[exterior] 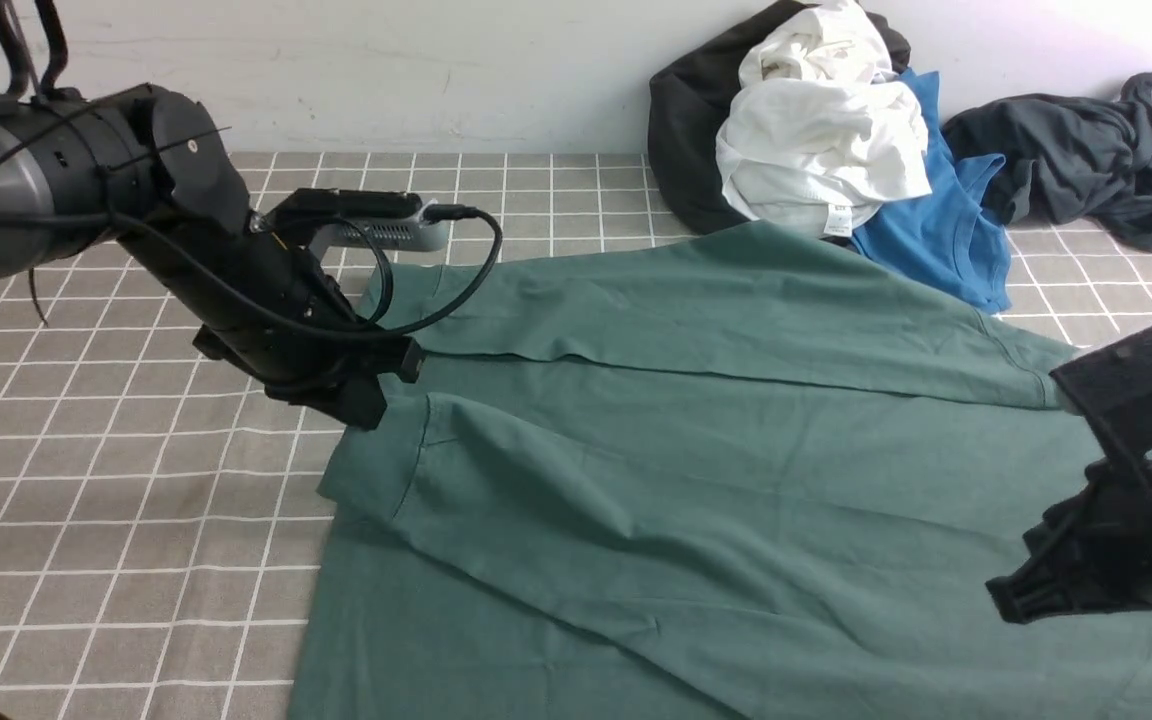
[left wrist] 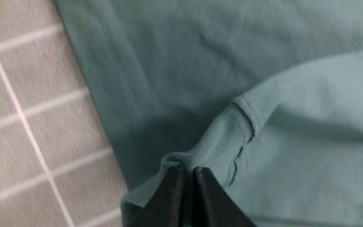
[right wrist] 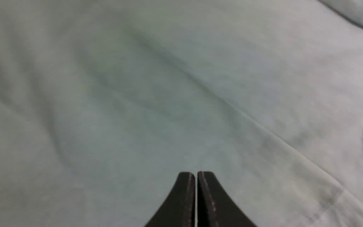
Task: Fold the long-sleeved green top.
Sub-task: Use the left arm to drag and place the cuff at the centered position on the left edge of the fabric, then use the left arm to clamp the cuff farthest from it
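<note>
The green long-sleeved top [exterior: 696, 480] lies spread out on the table [exterior: 86, 500], which has a grey checked cloth. A heap of white, blue and black clothes [exterior: 826, 130] sits at the top's far edge, touching it. The left pincer [left wrist: 187, 171] is at the top's left edge, squeezed tight on the ribbed cuff [left wrist: 213, 148] of a sleeve that lies across the top's body, and the right pincer [right wrist: 196, 175] is over the top's right side, pressed closed with nothing in it.
</note>
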Controlling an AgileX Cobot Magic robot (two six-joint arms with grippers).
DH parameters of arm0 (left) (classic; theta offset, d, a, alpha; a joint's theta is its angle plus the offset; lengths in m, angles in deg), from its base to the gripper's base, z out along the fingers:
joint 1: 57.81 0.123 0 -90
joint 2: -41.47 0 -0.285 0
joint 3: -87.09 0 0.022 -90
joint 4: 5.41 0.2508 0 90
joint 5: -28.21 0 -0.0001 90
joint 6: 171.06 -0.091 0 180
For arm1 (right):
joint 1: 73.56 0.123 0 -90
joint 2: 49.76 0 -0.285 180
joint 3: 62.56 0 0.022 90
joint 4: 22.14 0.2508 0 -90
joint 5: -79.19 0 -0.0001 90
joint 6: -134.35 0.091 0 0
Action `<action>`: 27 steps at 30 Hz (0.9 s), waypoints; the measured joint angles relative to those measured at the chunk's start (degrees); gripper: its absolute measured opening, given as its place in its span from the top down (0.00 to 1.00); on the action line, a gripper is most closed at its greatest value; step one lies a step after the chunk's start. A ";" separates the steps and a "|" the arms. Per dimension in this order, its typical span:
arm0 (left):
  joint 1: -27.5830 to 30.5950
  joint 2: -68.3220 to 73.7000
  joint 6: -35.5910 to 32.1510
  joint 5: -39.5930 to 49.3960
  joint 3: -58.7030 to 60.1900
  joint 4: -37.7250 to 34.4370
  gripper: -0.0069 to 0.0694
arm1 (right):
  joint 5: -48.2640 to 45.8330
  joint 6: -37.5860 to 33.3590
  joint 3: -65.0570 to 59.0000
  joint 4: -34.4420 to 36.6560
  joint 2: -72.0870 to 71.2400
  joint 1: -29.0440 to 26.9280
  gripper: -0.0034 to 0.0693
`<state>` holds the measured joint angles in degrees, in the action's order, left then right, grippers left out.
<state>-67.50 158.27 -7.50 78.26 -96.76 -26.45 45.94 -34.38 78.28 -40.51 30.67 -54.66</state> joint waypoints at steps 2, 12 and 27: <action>0.00 1.09 0.00 -0.83 -1.35 0.06 0.89 | -0.16 0.77 0.05 -0.88 0.00 -0.38 0.91; 0.55 9.73 1.63 0.20 -13.70 5.01 0.60 | 1.76 1.65 0.37 -0.03 0.00 -0.57 0.89; 3.72 29.35 11.05 -4.33 -34.41 6.27 0.35 | 2.76 1.69 0.37 5.86 0.00 -0.57 0.88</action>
<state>-63.78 187.62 3.55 73.93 -131.18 -20.18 48.70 -32.69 78.65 -34.65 30.67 -55.23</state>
